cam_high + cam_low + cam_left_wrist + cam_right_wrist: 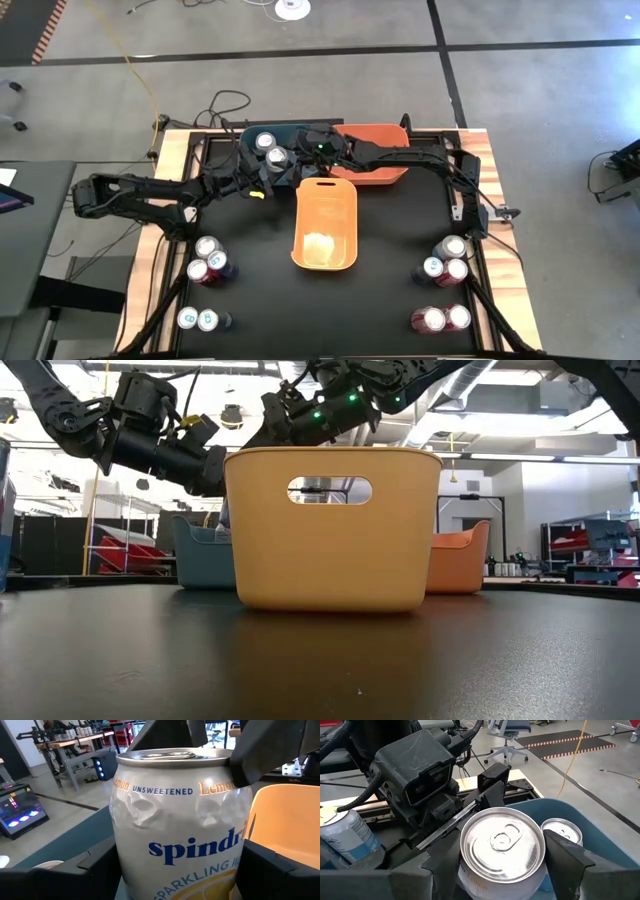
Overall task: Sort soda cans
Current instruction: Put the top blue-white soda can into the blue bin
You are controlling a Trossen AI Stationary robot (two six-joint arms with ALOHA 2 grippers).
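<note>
Near-left on the black worktop (400,230) stand two pale-topped soda cans (197,319) side by side, and at the near-right corner a pair of red cans (445,318). A little farther back there is a cluster of three cans on the left (208,262) and another three on the right (447,260). Between these groups, in the middle of the worktop, sits the yellow bin (300,225), its long axis running near to far; something pale lies in it that I cannot identify. Behind it are the blue bin (250,135) at far centre-left and the orange bin (385,170) just to its right. Both arms reach to the blue bin, the left one from the left and the right one from the right, and they meet on one can. The left tool (175,875) holds a white Spindrift lemon can (175,820) upright by its dented body, over the blue bin. The right tool (500,865) comes at the same can from above, its fingers (265,750) set against the can's upper part on either side of the silver top. One more can stands in the blue bin beside the held one.
</note>
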